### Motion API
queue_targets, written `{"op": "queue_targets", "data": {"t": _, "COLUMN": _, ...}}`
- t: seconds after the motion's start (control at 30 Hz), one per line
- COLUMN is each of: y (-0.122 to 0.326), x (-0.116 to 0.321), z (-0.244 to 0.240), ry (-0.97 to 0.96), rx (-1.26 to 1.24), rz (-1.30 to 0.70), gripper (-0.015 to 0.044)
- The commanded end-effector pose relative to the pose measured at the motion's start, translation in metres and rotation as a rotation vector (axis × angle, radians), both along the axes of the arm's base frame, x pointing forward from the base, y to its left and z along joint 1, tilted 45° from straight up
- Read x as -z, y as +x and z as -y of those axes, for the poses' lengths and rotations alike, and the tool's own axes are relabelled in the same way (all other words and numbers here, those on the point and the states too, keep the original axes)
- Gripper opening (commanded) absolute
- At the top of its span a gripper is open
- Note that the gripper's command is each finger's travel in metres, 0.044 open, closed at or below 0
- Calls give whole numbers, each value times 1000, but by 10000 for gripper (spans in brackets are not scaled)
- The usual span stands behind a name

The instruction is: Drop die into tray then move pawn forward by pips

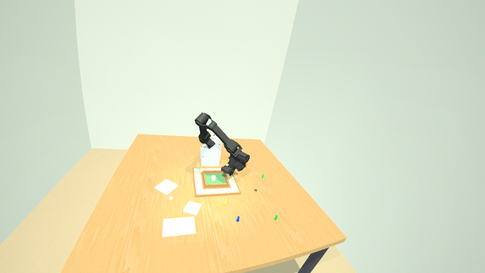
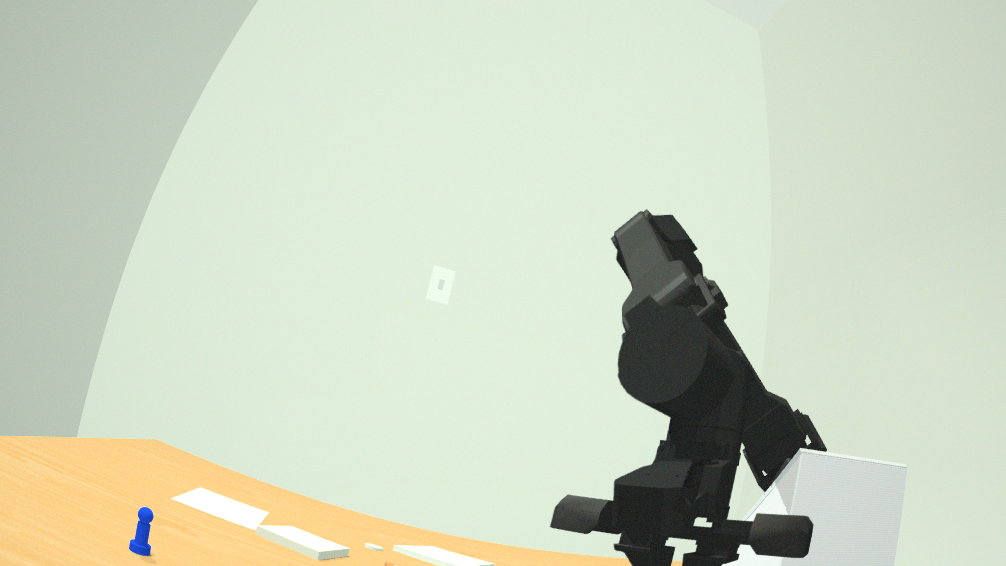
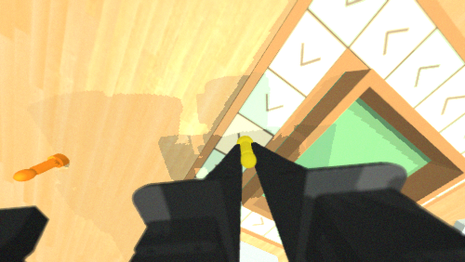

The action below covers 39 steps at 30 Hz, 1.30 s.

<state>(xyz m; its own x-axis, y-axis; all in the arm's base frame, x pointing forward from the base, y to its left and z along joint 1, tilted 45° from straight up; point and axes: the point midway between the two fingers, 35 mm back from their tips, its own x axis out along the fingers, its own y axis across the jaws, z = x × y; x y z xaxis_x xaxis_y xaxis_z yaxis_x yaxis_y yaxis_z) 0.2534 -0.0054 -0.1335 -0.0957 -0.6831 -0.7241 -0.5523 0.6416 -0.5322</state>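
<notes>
My gripper [image 1: 229, 174] [image 3: 245, 148] is shut on the yellow pawn [image 3: 247, 158] and holds it by the head, upright, low over the right side of the board [image 1: 217, 192] [image 3: 308, 46]. The pawn is over a beige square [image 3: 242, 127] close to a corner of the ring. I cannot tell whether its base touches the square. The white die [image 1: 213, 177] lies in the green dice tray [image 1: 219, 183] [image 3: 367, 139]; its pips are too small to read. In the exterior view most of the arm shows; the fingers are below the frame.
An orange pawn [image 3: 42, 167] stands upright on the table beside the board. Two green pawns [image 1: 262, 175] [image 1: 275, 217], a blue pawn [image 1: 237, 219] [image 2: 142, 531], a yellow disc [image 1: 223, 203], a grey disc [image 1: 255, 190] and white cards [image 1: 166, 186] [image 1: 178, 225] lie around.
</notes>
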Motion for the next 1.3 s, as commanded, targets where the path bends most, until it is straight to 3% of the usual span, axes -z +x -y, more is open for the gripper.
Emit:
{"op": "queue_targets", "data": {"t": 0.0, "y": -3, "x": 5, "z": 5, "ry": -6, "rx": -3, "rz": -9, "gripper": 0}}
{"op": "queue_targets", "data": {"t": 0.07, "y": -3, "x": 7, "z": 7, "ry": -6, "rx": -3, "rz": -9, "gripper": 0}}
{"op": "queue_targets", "data": {"t": 0.4, "y": 0, "x": 1, "z": 1, "ry": 0, "rx": 0, "rz": -1, "gripper": 263}}
{"op": "queue_targets", "data": {"t": 0.63, "y": 4, "x": -32, "z": -32, "ry": -3, "rx": -3, "rz": -9, "gripper": 440}}
{"op": "queue_targets", "data": {"t": 0.77, "y": 1, "x": -40, "z": -32, "ry": -7, "rx": 22, "rz": 15, "gripper": 440}}
{"op": "queue_targets", "data": {"t": 1.17, "y": -76, "x": -161, "z": -19, "ry": -71, "rx": 469, "rz": 433, "gripper": 440}}
{"op": "queue_targets", "data": {"t": 1.27, "y": -61, "x": -149, "z": -24, "ry": -61, "rx": 407, "rz": 381, "gripper": 440}}
